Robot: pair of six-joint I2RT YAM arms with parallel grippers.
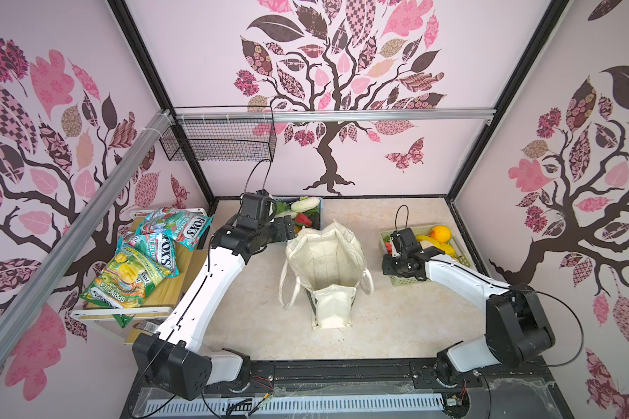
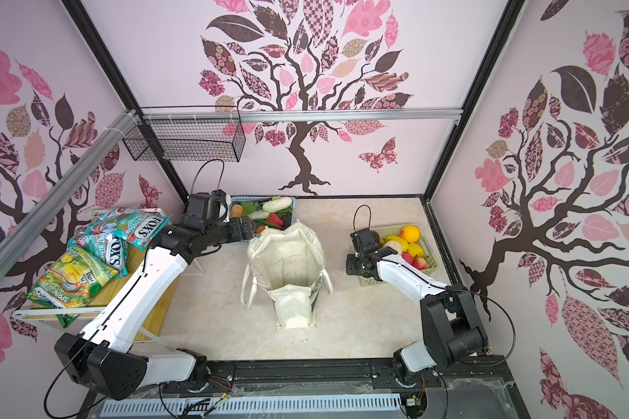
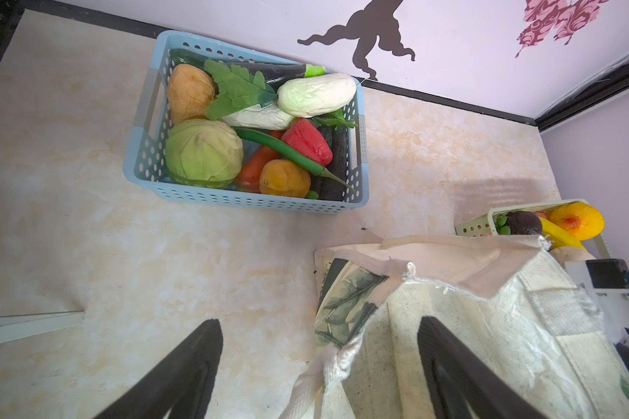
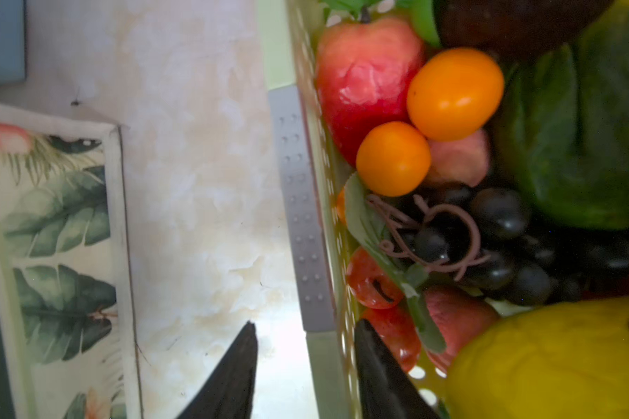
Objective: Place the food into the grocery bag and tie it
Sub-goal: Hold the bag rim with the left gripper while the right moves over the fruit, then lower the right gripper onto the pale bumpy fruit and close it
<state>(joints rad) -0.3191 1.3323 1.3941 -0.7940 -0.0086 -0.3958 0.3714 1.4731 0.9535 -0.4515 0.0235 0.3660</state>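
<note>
Open bag (image 1: 324,254) mid-table, soft canvas, likely sags; take it by the rim. Loose food (image 3: 204,152) in blue basket (image 3: 251,199) and green basket (image 1: 411,281) looks light, glossy, probably slippery — pinch mid-body. Empty left gripper (image 3: 318,326) spread over bag rim; right gripper (image 4: 305,323) parted astride green basket wall.

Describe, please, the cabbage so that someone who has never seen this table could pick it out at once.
Behind the open cream grocery bag in the middle of the table, a blue basket stands against the back wall. In one corner of it, beside the brown potato, lies the cabbage: the only pale green, veined ball among them.
</note>
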